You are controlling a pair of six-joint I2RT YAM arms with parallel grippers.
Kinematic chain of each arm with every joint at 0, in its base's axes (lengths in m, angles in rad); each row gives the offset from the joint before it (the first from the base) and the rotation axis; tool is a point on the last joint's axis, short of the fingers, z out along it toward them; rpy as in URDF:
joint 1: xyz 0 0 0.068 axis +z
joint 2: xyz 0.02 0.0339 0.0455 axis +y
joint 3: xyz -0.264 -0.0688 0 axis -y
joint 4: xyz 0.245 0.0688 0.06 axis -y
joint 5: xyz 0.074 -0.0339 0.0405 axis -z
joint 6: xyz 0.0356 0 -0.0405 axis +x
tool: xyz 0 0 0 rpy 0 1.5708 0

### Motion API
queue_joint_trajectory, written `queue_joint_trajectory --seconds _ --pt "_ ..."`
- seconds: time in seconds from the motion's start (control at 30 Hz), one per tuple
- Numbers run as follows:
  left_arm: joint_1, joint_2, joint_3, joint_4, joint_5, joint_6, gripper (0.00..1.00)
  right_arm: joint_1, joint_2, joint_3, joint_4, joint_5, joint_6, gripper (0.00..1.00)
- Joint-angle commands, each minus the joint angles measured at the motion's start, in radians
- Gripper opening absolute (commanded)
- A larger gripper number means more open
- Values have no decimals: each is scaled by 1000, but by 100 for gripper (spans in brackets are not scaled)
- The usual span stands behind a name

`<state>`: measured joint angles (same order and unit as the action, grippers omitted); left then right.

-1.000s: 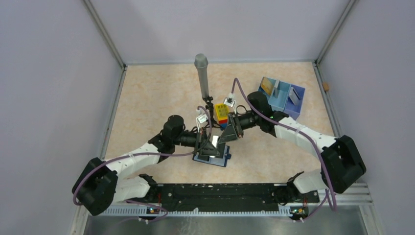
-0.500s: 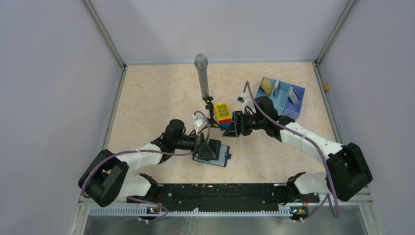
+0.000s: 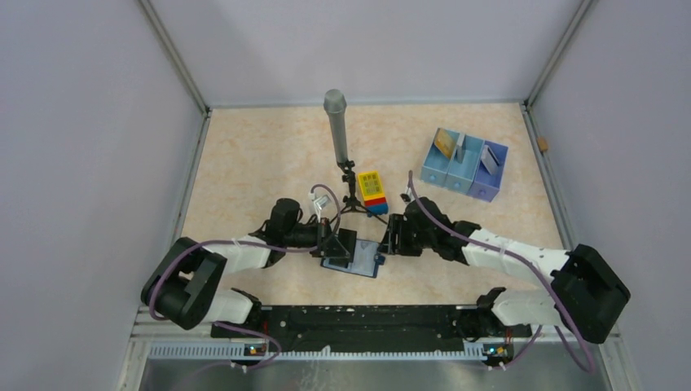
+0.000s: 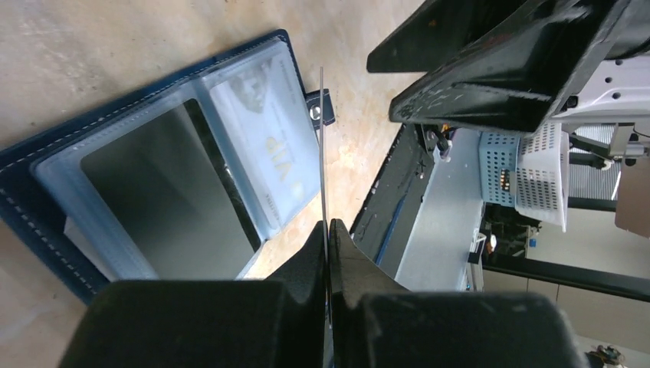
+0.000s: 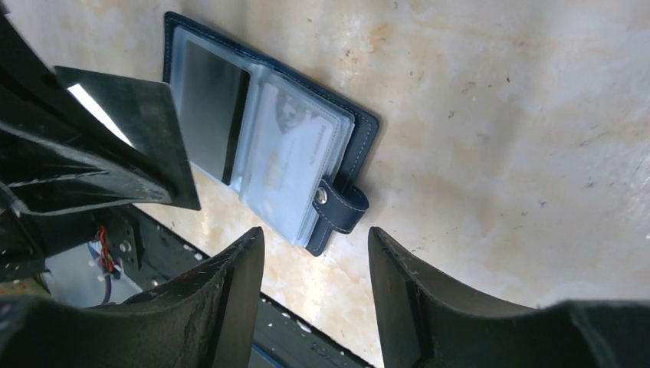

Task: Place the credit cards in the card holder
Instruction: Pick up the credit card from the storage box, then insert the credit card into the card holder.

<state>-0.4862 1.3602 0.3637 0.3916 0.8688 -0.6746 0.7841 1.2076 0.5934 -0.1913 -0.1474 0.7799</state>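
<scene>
Navy, with pale stitching along its rim, the card holder [image 5: 364, 134] lies opened flat on the mottled beige tabletop [image 5: 498, 115], just ahead of the arm bases and between the two arms. From above, its long axis runs left to right, slightly tilted. Its snap tab [image 5: 341, 207] sticks out of the right-hand end toward the right tool [image 5: 316, 234].

Clear, slightly cloudy plastic sleeves cover the inside. A dark card [image 5: 215, 107] fills the sleeve away from the tab, and a pale card [image 5: 295, 161] with faint print fills the one at the tab end.

The left tool [image 4: 327, 234] is pinched tight on a held card [image 5: 146, 138], a thin dark rectangle standing on edge above the holder's left half. Its own camera sees the card only as a hairline. Whether the card's lower edge touches a sleeve I cannot tell, since black fingers cover that spot. The right tool stands wide apart with nothing between its fingers, hovering just beside the tab end.

Farther back a toy brick [image 3: 372, 189], yellow on top with red and blue below, sits next to the small black tripod of a grey cylinder [image 3: 336, 122]. Farthest, at the right rear, is a pale blue tray [image 3: 463, 181] of three compartments. A gold card [image 3: 444, 142] leans in its left one, and grey cards [image 3: 489, 159], too small to read, are in the others.
</scene>
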Motion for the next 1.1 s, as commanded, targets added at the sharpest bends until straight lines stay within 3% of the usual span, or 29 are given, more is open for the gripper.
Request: queue_joint_trajectory --seconds 0.0,0.23,0.5,0.77,0.93,1.07 --pt "12 0 -11 -6 -13 44 0 65 67 9 10 115 128 51" --pt "11 -10 9 -66 -20 79 0 139 182 53 15 143 191 52" --pt "12 11 8 -78 -45 82 0 146 200 65 -29 231 207 49" --pt "11 28 -27 30 -63 -11 0 146 220 70 -66 266 203 31" --pt "12 40 -83 141 -99 -98 0 147 227 68 -71 283 204 10" --pt "11 14 -164 278 -176 -220 0 146 228 63 -74 295 208 4"
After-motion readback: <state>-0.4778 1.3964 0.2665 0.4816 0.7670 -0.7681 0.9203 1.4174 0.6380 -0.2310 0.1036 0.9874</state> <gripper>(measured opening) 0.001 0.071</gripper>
